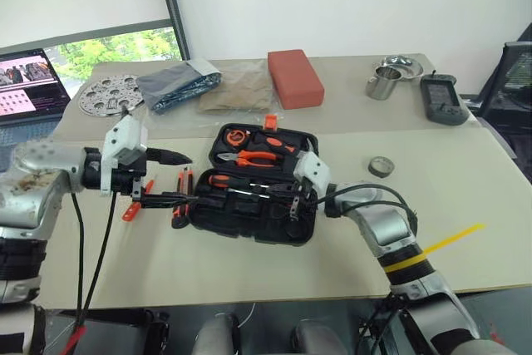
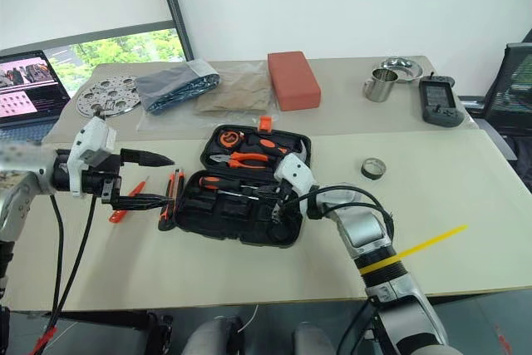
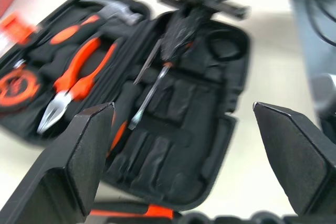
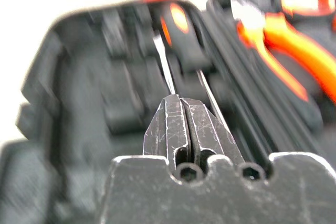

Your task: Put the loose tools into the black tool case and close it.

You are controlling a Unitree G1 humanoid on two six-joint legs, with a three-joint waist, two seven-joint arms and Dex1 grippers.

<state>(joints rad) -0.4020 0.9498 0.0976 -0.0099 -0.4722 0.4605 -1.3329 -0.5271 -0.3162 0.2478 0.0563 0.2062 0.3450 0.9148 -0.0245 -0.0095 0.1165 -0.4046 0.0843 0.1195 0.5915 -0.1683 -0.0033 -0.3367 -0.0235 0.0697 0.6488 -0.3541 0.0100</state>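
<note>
The black tool case (image 1: 274, 226) lies open at mid-table, with pliers, a hammer and a tape measure in its far half. Two screwdrivers (image 1: 241, 182) lie in the near half. My right gripper (image 1: 291, 201) is shut low over that half. Its tips (image 4: 180, 100) meet the end of one screwdriver shaft (image 4: 164, 64); I cannot tell if it is pinched. My left gripper (image 1: 189, 178) hangs open just left of the case, nothing between its fingers (image 3: 79, 156). Under it lie an orange-and-black utility knife (image 1: 181, 197) and an orange screwdriver (image 1: 131, 207). The grey tape roll (image 1: 381, 166) sits right of the case.
On the back table stand a red block (image 1: 294, 78), a brown packet (image 1: 237, 93), a grey bag (image 1: 177, 85), a perforated disc (image 1: 108, 93), a metal cup (image 1: 381, 85), a steel bowl (image 1: 399, 64) and a dark handheld device (image 1: 441, 99). A laptop (image 1: 29, 85) stands far left.
</note>
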